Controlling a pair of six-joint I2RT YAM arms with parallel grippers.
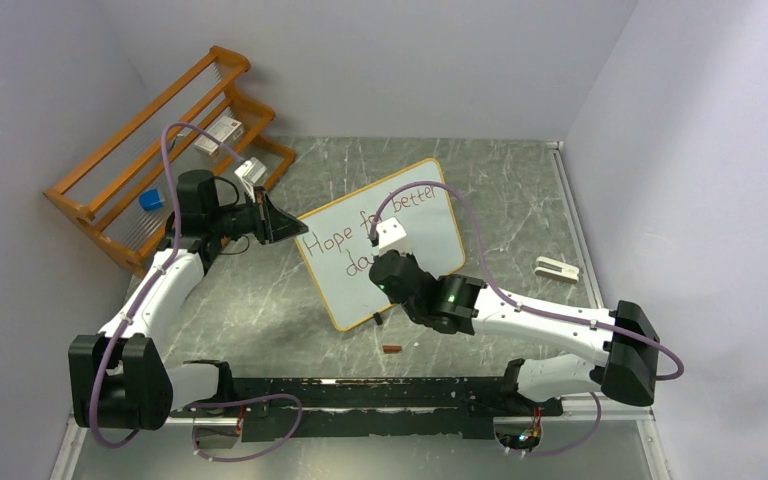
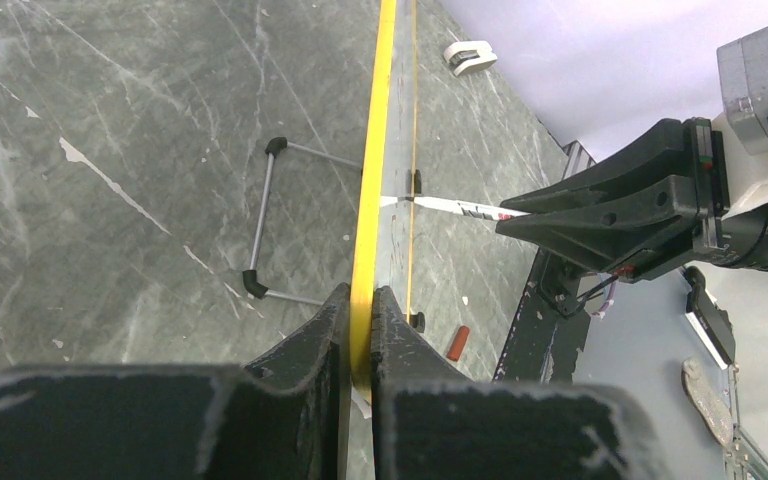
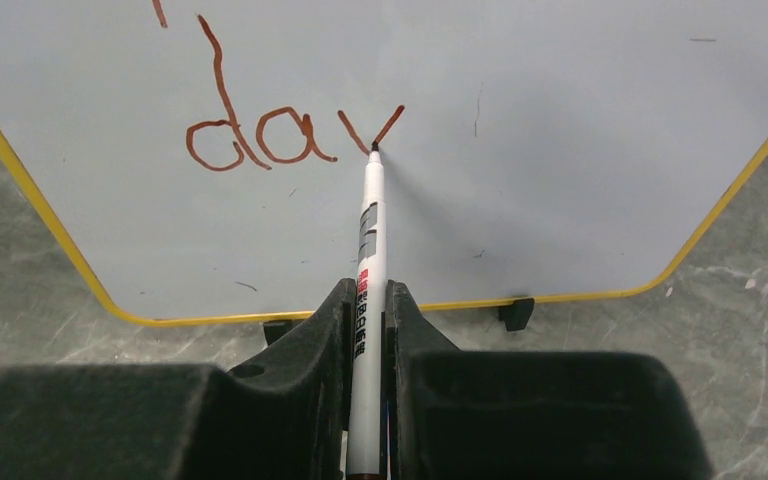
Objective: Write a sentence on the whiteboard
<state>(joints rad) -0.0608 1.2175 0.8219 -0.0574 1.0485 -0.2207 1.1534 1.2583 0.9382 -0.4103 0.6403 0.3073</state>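
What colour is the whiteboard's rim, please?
Yellow: the rim shows best in the right wrist view.

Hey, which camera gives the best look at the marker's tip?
The right wrist view: the marker tip meets the whiteboard at the "y" of "day". The left wrist view shows it side-on, thin and small. In the top view the right arm hides it.

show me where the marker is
Right wrist view, centre: the marker, held in the right gripper, touches its tip to the whiteboard at the half-drawn y after "da".
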